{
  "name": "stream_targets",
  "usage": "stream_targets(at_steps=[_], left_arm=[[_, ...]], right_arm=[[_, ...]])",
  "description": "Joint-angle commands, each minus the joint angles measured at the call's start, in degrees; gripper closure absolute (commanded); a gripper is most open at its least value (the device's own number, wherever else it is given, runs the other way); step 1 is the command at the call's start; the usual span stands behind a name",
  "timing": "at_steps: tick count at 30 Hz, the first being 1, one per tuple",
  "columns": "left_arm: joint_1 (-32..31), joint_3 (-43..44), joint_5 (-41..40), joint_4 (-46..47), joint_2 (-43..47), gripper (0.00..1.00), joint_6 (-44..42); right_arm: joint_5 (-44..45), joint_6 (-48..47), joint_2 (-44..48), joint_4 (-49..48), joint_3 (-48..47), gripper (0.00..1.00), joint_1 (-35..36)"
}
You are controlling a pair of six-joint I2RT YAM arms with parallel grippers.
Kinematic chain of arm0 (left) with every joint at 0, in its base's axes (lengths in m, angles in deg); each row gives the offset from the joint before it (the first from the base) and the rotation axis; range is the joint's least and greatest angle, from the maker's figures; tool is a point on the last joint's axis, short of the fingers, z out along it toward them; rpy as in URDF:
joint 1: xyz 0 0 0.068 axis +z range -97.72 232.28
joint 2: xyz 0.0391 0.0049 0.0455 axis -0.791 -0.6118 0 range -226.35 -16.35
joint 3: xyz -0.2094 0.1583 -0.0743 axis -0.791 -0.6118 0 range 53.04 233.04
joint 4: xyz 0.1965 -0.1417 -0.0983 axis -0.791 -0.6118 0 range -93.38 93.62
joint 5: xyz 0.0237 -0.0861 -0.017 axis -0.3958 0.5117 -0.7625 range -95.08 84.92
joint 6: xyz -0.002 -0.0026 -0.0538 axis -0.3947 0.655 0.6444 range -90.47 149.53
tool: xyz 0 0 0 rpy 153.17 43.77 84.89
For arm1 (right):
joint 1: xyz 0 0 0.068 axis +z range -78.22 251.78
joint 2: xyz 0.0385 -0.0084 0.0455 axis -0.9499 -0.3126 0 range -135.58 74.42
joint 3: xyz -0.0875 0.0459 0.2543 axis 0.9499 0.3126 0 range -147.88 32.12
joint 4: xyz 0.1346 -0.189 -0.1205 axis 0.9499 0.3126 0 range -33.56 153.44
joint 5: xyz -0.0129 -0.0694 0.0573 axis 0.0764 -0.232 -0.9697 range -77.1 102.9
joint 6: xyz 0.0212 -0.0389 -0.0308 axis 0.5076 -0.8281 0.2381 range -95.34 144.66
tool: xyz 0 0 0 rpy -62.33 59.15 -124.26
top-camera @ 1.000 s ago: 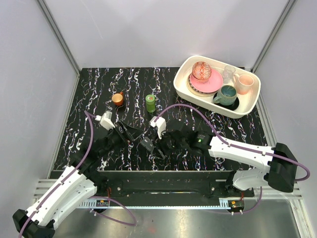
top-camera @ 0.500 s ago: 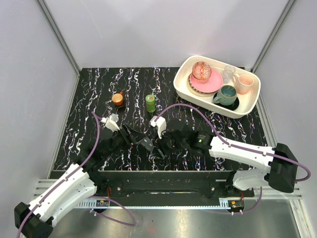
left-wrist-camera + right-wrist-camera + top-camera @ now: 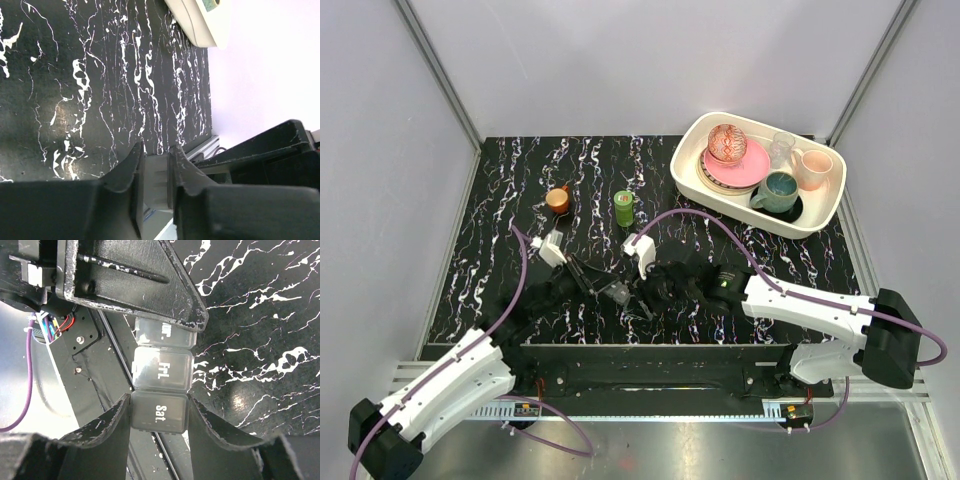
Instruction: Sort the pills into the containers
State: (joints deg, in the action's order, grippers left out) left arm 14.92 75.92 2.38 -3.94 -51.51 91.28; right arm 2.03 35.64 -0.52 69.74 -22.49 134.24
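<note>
Low in the centre of the top view, the pill box [image 3: 162, 367] is held at both ends: left gripper [image 3: 156, 170] pinches one end, right gripper [image 3: 159, 415] clamps the Sat. compartment

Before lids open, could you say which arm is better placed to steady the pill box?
Probably right: the right gripper has jaws clamped across the pill box at Sat.; left gripper pinches an edge.
</note>
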Motion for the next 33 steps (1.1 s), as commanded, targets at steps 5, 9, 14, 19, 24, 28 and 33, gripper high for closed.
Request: stream_targets(at_steps=[5,9,14,19,24,28,33], left_arm=[[-0.9,-2.0,1.9,3.7,1.5,1.00,0.7],[-1.0,-2.3,2.5,4.4,2.3,1.00,0.6],[-1.0,-2.4,2.8,4.7,3.4,1.00,0.6],[-1.0,-2.8,3.0,6.2,4.3,0.60,2.6],[-1.0,-2.5,2.8,7.0,5.1,0.22,5.0],[-1.0,-1.7,3.1,7.1,4.4,0.19,6.3],[-1.1,-1.5,4.4,9.7,3.3,0.37,7.8]], right_arm=[[-2.2,1.2,2.2,-5.0,-0.3,0.82,0.0],[-3.6,2.1,2.8,-5.7,0.0,0.82,-0.1],[-2.8,2.4,4.1,-6.2,0.8,0.82,0.0],[-2.0,2.1,5.3,-6.0,1.3,0.82,0.1],[-1.4,1.6,6.5,-5.7,2.0,0.82,0.0],[-1.2,1.2,7.2,-5.8,1.8,0.83,0.1],[0.0,0.8,6.8,-5.8,1.3,0.83,0.0]])
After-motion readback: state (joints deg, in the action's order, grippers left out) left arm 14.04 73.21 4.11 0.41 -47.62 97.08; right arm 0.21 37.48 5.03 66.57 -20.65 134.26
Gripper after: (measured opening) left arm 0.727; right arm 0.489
